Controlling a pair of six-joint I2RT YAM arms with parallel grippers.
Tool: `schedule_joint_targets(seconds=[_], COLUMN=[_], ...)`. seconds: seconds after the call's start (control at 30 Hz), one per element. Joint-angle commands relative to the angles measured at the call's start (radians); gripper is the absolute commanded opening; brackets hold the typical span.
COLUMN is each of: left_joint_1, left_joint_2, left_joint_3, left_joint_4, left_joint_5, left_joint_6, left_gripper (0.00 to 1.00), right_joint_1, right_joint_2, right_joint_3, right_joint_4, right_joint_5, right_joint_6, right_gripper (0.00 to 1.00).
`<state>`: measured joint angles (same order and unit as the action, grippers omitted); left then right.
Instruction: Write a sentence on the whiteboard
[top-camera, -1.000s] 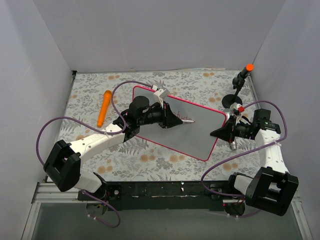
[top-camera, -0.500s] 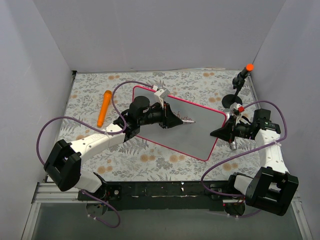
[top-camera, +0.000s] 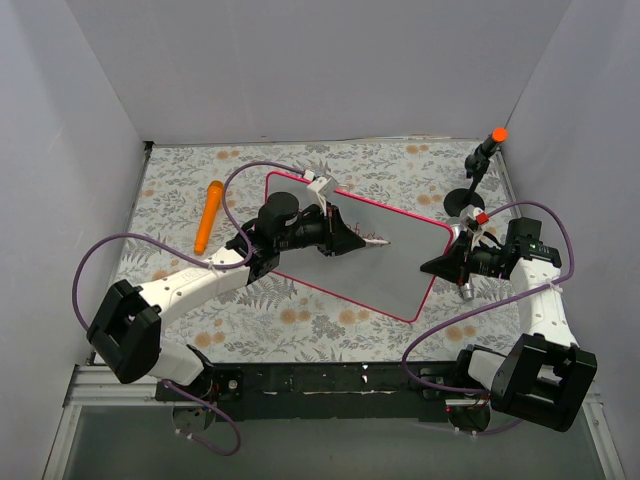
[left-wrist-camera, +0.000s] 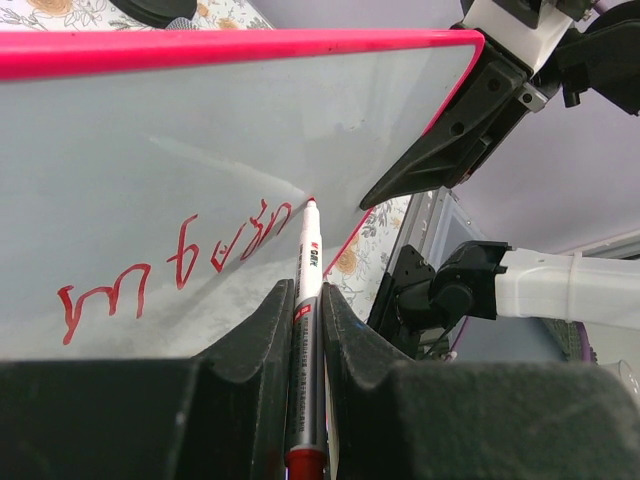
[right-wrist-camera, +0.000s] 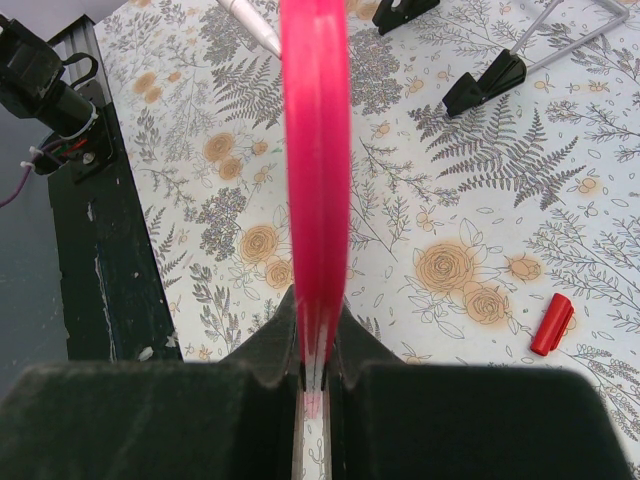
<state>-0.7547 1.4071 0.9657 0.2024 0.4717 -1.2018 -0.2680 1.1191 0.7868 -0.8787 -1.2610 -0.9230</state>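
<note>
The whiteboard (top-camera: 392, 268), white with a pink-red frame, stands tilted over the floral mat. My right gripper (top-camera: 441, 264) is shut on its right edge; in the right wrist view the pink frame (right-wrist-camera: 316, 150) runs straight up from between the jaws of that gripper (right-wrist-camera: 316, 312). My left gripper (top-camera: 352, 240) is shut on a slim marker (left-wrist-camera: 309, 275) with its tip touching the board (left-wrist-camera: 200, 140). The sentence (left-wrist-camera: 180, 265) is one line of red handwritten strokes left of the tip, ending at it.
An orange pen (top-camera: 209, 215) lies on the mat at the left. A black stand with an orange top (top-camera: 487, 148) is at the back right. A red cap (right-wrist-camera: 552, 324) lies on the mat beside the right gripper. Two black feet (right-wrist-camera: 485, 82) rest behind the board.
My left gripper and the marker have stayed in the same place at the board. The right gripper and the board have stayed put.
</note>
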Motion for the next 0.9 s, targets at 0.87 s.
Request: schedule_joint_targets(seconds=[0.87], left_joint_1=[0.006], left_joint_2=[-0.056], left_joint_3=[-0.004], left_joint_4=[-0.086], left_joint_5=[-0.082], left_joint_6=[0.042], left_gripper=[0.00], right_joint_1=[0.007], right_joint_2=[-0.007], right_joint_3=[0.002], right_joint_4=[0.040], right_joint_5=[0.092], right_joint_6=[-0.059], right_gripper=[0.01])
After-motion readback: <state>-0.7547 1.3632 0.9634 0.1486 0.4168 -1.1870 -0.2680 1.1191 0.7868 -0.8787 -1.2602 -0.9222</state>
